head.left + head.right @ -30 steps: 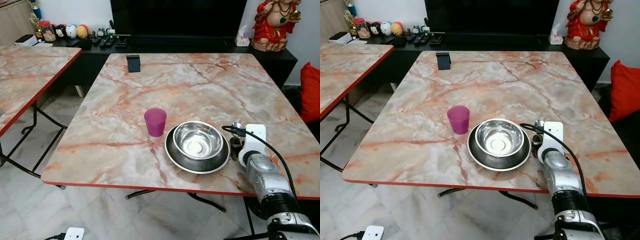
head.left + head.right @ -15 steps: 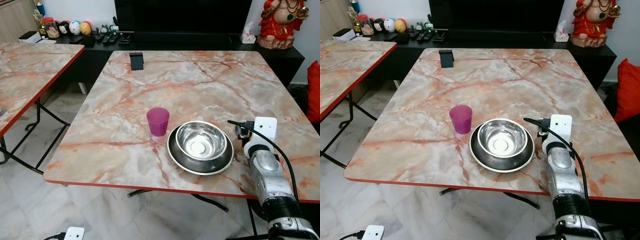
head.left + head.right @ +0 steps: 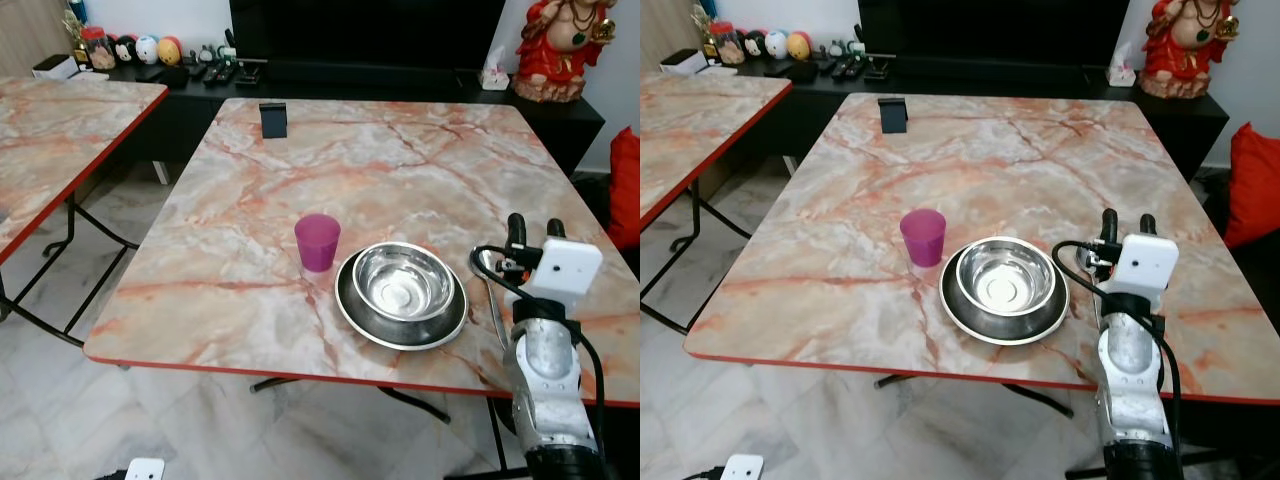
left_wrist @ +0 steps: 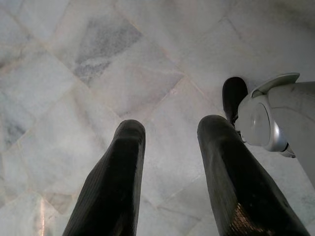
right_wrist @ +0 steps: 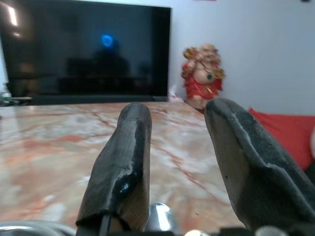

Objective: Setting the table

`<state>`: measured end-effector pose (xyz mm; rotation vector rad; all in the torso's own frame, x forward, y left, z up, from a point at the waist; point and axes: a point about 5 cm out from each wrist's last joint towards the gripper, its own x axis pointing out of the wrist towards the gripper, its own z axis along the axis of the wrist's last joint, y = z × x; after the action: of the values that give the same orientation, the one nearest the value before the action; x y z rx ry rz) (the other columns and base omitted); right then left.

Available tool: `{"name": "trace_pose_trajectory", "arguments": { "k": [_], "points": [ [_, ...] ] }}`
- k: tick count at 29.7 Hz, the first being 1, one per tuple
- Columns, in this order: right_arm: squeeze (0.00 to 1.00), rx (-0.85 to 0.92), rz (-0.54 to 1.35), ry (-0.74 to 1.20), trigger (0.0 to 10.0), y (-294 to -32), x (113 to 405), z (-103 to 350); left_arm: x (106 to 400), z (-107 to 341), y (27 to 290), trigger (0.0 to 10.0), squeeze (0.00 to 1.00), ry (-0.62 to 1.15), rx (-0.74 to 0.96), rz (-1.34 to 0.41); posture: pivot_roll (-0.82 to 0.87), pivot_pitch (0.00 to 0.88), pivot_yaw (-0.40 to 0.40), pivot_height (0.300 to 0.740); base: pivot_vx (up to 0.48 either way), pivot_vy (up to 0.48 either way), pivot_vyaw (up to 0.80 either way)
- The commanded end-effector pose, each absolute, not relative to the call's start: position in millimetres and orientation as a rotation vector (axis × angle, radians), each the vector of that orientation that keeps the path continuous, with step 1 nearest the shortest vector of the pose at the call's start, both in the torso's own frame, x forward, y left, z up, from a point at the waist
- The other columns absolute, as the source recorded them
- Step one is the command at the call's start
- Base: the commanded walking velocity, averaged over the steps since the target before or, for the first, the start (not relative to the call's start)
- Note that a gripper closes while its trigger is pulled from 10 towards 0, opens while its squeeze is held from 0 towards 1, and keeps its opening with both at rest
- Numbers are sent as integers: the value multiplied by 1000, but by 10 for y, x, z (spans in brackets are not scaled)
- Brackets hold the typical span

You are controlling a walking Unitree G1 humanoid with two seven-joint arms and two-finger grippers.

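Pink marble with a red rim makes up the table [image 3: 380, 170] in front of the robot. Near its front edge sits a shiny metal bowl [image 3: 402, 282] inside a wider metal plate [image 3: 400, 325]. A purple cup [image 3: 317, 242] stands upright just beside the plate, on the robot's left. On the other side of the plate a spoon [image 3: 493, 300] lies flat on the table.

Above the spoon, the right gripper [image 3: 530, 230] points up and away from the robot. Its two black fingers [image 5: 123, 167] stand apart with nothing between them. The left gripper [image 4: 170, 162] hangs down over the pale floor tiles [image 4: 98, 64], and its fingers are spread with nothing held.

At the far side of the table stands a small dark stand [image 3: 273, 120]. Behind the table is a long black cabinet [image 3: 380, 80] with a big dark screen [image 5: 83, 49]. A red and gold statue [image 3: 557, 45] sits on the cabinet's right end. Little round toys [image 3: 135, 48] sit at its left end. Another marble table [image 3: 60, 130] stands to the left.
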<state>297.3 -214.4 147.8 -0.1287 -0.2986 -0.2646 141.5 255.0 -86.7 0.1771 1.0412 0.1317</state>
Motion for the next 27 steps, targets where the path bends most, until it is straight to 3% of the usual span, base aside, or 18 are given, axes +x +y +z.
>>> {"name": "trace_pose_trajectory", "arguments": {
  "k": [1, 3, 7, 12, 19, 27],
  "points": [
    [0, -116, -239, -318, 10000, -2049, 2964, 1540, 1385, -876, 2555, 10000, 0, 1044, 181, 142, -5, 0, 0, 711, 0, 0, 0],
    [0, 49, -282, -273, 10000, -2007, 2975, 1474, 1388, -876, 2552, 10000, 0, 1042, 174, 139, 1, 0, -3, 711, 0, 0, 0],
    [0, -2, -159, -295, 10000, -1750, 2956, 1529, 1386, -876, 2553, 10000, 0, 1041, 157, 147, -1, 0, 6, 711, 0, 0, 0],
    [0, 16, -128, -297, 10000, -1669, 2962, 1567, 1380, -880, 2551, 10000, 0, 1044, 157, 146, -1, 0, 7, 711, 0, 0, 0],
    [0, 75, -390, -276, 10000, -2049, 3019, 1617, 1344, -891, 2552, 10000, 0, 1047, 138, 162, 13, 0, -12, 711, 0, 114, 0],
    [0, 2, -384, -293, 10000, -2124, 3038, 1701, 1308, -904, 2551, 10000, 0, 1059, 147, 152, 5, 0, -10, 711, 0, 391, 0]
  ]
}}
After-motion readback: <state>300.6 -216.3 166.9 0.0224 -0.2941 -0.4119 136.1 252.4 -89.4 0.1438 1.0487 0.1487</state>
